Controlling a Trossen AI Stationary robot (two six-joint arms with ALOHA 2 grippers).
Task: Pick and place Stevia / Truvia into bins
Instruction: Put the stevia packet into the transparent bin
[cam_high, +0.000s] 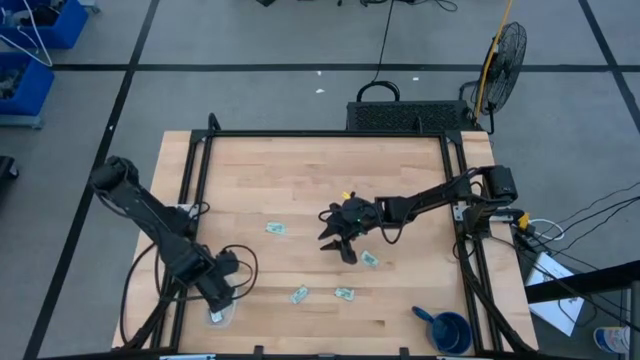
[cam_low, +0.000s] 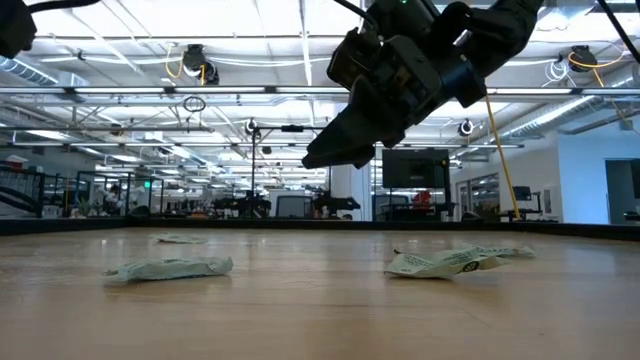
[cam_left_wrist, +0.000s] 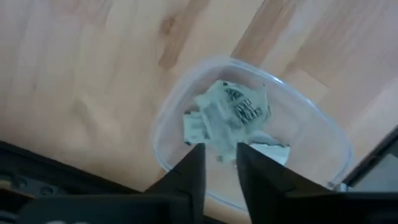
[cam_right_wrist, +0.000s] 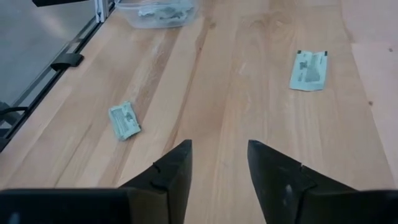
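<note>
Four small flat pale green paper sachets lie loose on the light wooden table (cam_high: 300, 170) in the high view, and more sit crumpled in the clear rounded-rectangular plastic tub (cam_high: 222, 316) at the lower left of that frame, close to the table's front edge and its black metal frame rail. The left gripper (cam_high: 222, 295) hangs right over the tub; in the left wrist view its two dark fingers (cam_left_wrist: 194, 171) stand slightly apart with nothing between them, just above the wrinkled, printed sachets in the tub (cam_left_wrist: 231, 112), whose thin see-through wall (cam_left_wrist: 168, 118) curves smoothly round them.

Moving right, one sachet (cam_high: 275, 228) lies alone at centre left, with bare planks all about it. Two more, a creased one (cam_high: 299, 295) and a flatter one (cam_high: 344, 293), lie near each other at lower centre, apart and not touching. The right gripper (cam_high: 338, 242) hovers above the table's middle, its matte black fingers (cam_right_wrist: 174, 171) partly open and holding nothing. Just beside it to the lower right rests the fourth sachet (cam_high: 369, 259).

At the lower right corner stands a dark blue round cup with a handle (cam_high: 448, 330), near the table's front edge, with open wood between it and the sachets.
</note>
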